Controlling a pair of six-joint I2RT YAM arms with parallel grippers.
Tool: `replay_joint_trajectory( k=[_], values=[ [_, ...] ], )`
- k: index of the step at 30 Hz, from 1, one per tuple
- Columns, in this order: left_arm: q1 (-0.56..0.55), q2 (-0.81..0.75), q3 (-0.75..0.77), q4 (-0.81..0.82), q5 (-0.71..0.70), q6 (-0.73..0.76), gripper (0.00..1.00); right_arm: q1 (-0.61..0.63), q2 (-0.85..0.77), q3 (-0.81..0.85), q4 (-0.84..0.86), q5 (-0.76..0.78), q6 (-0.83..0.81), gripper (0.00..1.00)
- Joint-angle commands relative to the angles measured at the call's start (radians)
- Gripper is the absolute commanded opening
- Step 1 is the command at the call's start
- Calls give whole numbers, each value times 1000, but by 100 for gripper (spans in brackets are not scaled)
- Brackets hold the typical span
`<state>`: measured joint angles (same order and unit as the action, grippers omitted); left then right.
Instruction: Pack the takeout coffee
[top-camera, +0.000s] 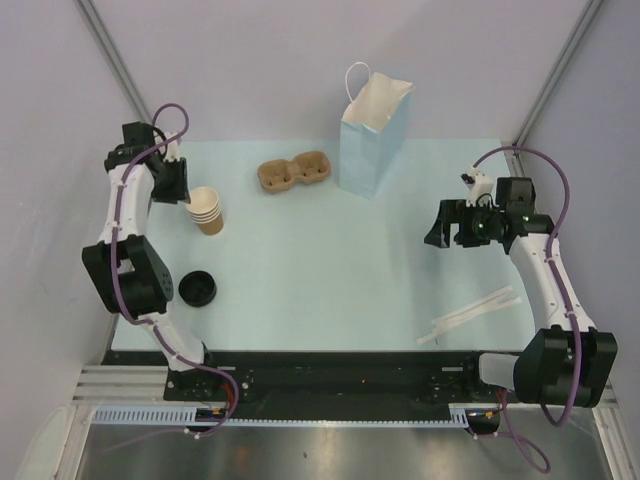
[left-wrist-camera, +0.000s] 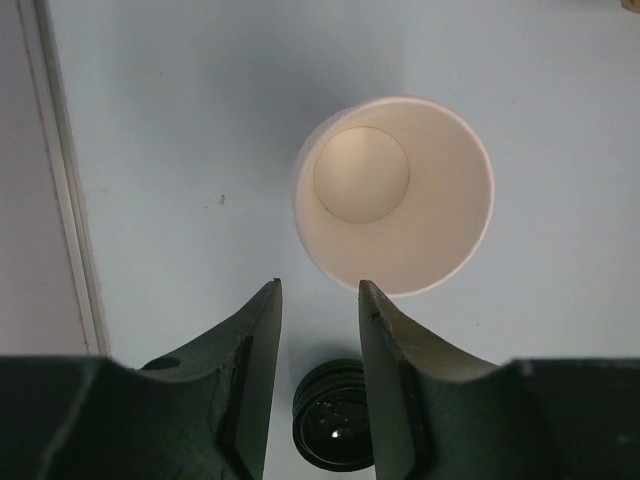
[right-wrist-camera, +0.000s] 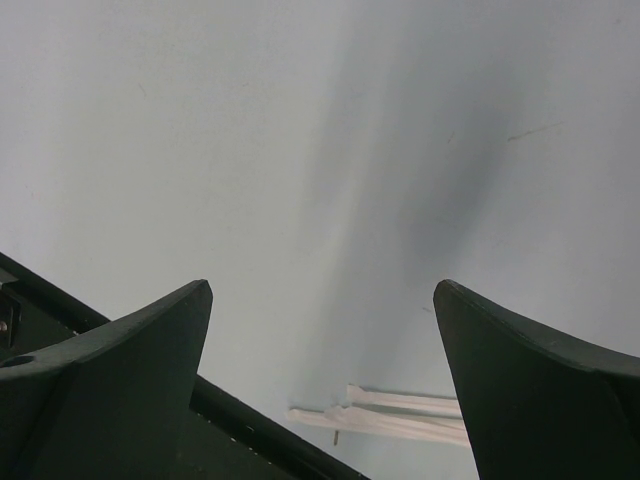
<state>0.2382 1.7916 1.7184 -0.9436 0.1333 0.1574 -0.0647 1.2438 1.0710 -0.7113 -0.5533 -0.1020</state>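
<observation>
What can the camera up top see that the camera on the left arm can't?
Only the top view shows the blue paper bag, the brown cup tray, the thin white sticks and the right arm.

Only the left wrist view shows the round bottom deep inside the lidless cup, and the left jaws from close up, standing apart with nothing between them.

Both views show that cup, the loose black lid near it, and the pale blue table.
</observation>
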Motion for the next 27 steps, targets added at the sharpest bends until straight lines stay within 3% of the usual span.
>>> replay_joint_trajectory(
  k=[1,17,20,27],
  values=[
    [3,38,59,39,-3,-5,40,17,12,0,9,0,-28,100],
    [4,121,69,48,-17,-27,34,22,40,0,29,3,-24,100],
    [3,118,69,48,-15,-27,29,23,42,0,30,-2,-22,100],
    [3,89,81,17,-26,-24,1,25,48,0,41,6,-11,100]
  ],
)
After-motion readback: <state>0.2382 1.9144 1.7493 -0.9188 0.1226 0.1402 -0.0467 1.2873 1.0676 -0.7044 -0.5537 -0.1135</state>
